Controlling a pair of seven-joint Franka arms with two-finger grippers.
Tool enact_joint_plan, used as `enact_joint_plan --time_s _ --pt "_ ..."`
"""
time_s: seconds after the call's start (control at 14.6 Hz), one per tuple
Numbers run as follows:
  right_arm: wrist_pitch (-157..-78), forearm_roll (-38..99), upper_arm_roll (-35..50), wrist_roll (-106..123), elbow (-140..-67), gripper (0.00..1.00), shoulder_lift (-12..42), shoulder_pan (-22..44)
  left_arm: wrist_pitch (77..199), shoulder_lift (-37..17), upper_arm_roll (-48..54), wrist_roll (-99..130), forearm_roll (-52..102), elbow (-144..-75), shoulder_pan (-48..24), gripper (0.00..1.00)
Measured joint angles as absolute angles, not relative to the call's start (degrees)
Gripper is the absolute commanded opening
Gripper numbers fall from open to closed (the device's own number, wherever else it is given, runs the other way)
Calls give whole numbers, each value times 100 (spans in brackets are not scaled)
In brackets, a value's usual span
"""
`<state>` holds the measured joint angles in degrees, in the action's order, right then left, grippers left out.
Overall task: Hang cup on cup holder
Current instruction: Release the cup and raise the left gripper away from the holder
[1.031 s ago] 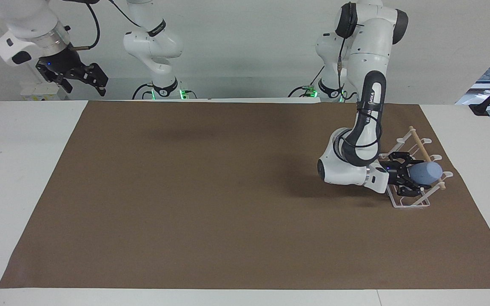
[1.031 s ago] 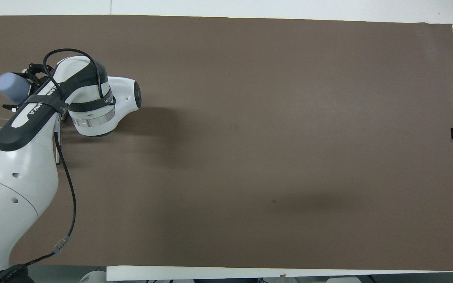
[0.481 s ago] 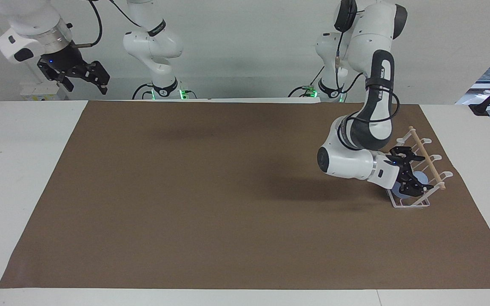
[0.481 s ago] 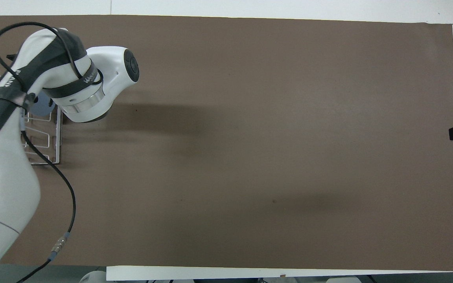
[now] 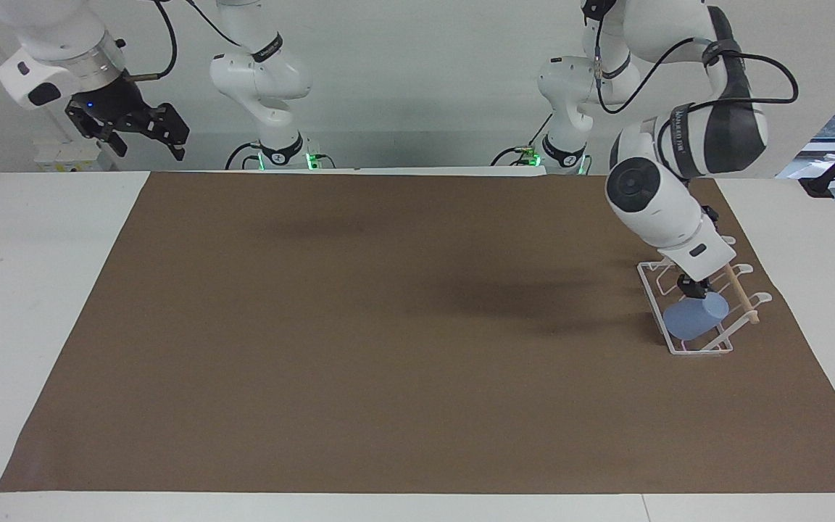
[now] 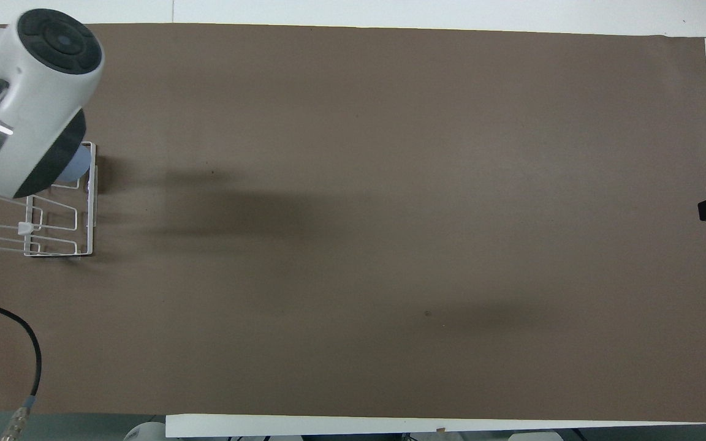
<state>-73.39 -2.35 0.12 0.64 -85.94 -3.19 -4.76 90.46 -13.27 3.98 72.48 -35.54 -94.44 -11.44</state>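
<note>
Facing view
Cup holder (image 5: pixel 687 346): we see the white wire rack on the brown mat (image 5: pixel 359 333) at the left arm's end of the table, its wooden dowel (image 5: pixel 740 294) along the top.
Cup (image 5: pixel 694 317): we see the light-blue tumbler lying tilted on the cup holder's prongs, at the end of the rack farthest from the robots.
Left gripper (image 5: pixel 694 289): it hangs over the cup holder, its dark tip just above the cup; we cannot tell whether its fingers are apart or together, or whether they touch the cup.
Right gripper (image 5: pixel 148 138): it waits, raised, well apart from the cup holder at the right arm's end; its fingers are spread apart and hold nothing.

Overhead view
Cup holder (image 6: pixel 83 250): we see its rectangular base and looped prongs beside the mat's edge.
Cup (image 6: pixel 81 166): only a blue sliver shows at the cup holder's farther end, under the left arm's wrist (image 6: pixel 28 92).
Left gripper: hidden by its own wrist.
</note>
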Motion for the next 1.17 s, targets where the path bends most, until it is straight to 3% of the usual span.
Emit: enact_joint_plan --time_s 0.27,0.69,1.17 --pt "-7230 -235 4 75 -8644 99 -334 -487 9150 -1231 387 5365 -2057 -9443 -660 100" --pt "-7586 -235 -11 79 -8910 99 -421 -490 8876 -549 367 2239 -563 -9438 -486 100" --pt "-7604 -235 -20 79 -8923 99 -448 -490 8517 362 337 422 -231 -9565 -343 100"
